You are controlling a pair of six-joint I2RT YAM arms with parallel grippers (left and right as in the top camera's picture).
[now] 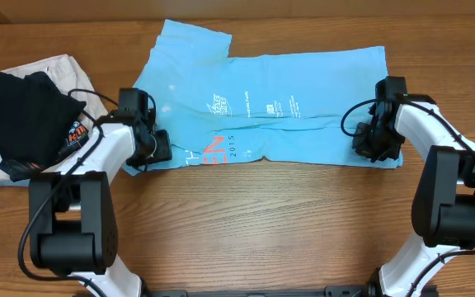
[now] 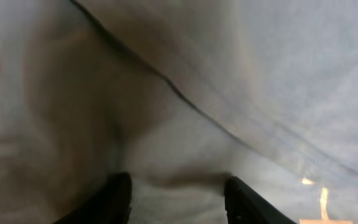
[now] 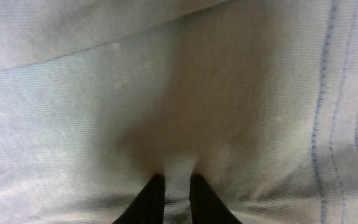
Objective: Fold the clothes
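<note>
Sky-blue cotton T-shirt [image 1: 287, 99] with white and orange lettering lies spread at twelve o'clock on the brown wooden table [image 1: 262, 223]. Left gripper [image 2: 178, 180], at its nine o'clock, has jaws apart over cloth; right gripper [image 3: 176, 180], at three o'clock, nearly closed, grip unclear.

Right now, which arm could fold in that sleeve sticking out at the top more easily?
Probably the left. The left tool sits at the T-shirt edge nearest the sleeve; the right tool is at the far hem end.
</note>
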